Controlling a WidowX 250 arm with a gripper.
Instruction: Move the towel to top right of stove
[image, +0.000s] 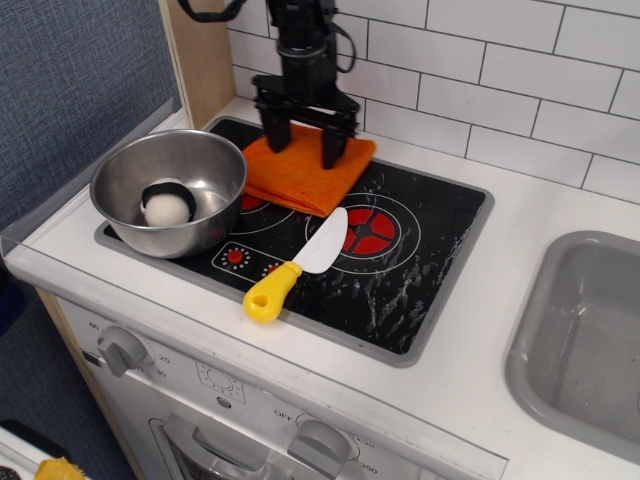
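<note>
The orange towel (305, 180) lies folded on the back left of the black stove (400, 260), next to the steel bowl. My gripper (302, 152) hangs straight down over the towel's back part. Its two black fingers (330, 145) are spread apart and their tips rest on or just above the cloth. The back edge of the towel is hidden behind the fingers.
A steel bowl (205, 205) holding a white and black ball (167, 206) sits on the stove's left. A yellow-handled toy knife (295, 268) lies across the front middle. A grey sink (585, 340) is at the right. White tiled wall (500, 70) runs behind.
</note>
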